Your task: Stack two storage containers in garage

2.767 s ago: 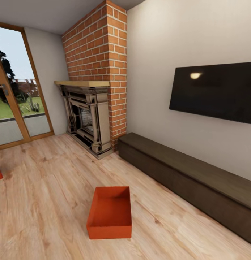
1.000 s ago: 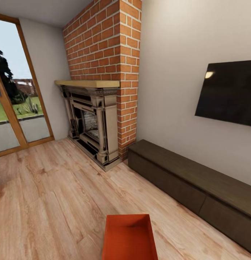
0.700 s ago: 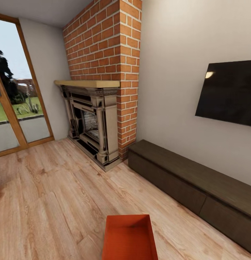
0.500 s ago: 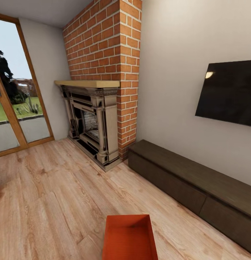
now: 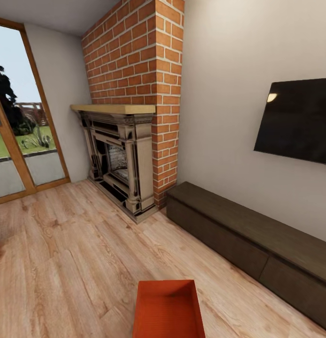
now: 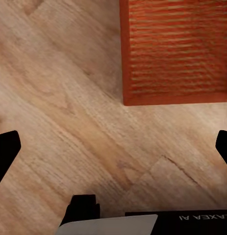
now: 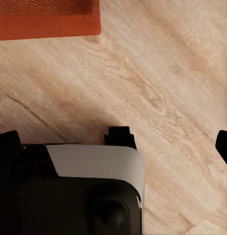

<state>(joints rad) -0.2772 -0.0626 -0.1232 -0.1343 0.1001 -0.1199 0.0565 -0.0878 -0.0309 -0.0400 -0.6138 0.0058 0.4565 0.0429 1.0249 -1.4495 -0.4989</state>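
An orange-red rectangular thin-walled plastic container (image 5: 168,309) with a finely ribbed surface stands open-side up on the light wood plank floor (image 5: 64,263) of the living room, at the lower edge of the head view and partly cut off there. In the left wrist view the same container (image 6: 174,49) lies on the planks ahead of the left gripper (image 6: 115,147), out past the tips and nearer to one finger than to the other; nothing touches it. The two dark fingers (image 6: 5,152) of this gripper show at the opposite edges of the picture, far apart from each other, so they are spread wide and hold nothing. In the right wrist view only a corner of the container (image 7: 44,17) is seen, also ahead of the gripper and off to one side. One dark finger (image 7: 223,147) shows at one edge of that picture and a dark shape at the other edge, with bare planks between them, so I cannot tell if these fingers are spread or closed. Farther in the room a red brick chimney (image 5: 135,61) rises above a grey carved stone fireplace (image 5: 118,159). A long dark brown low cabinet (image 5: 247,244) runs along the beige wall under a black flat television (image 5: 297,119). A wood-framed glass door (image 5: 17,136) is beside the fireplace.
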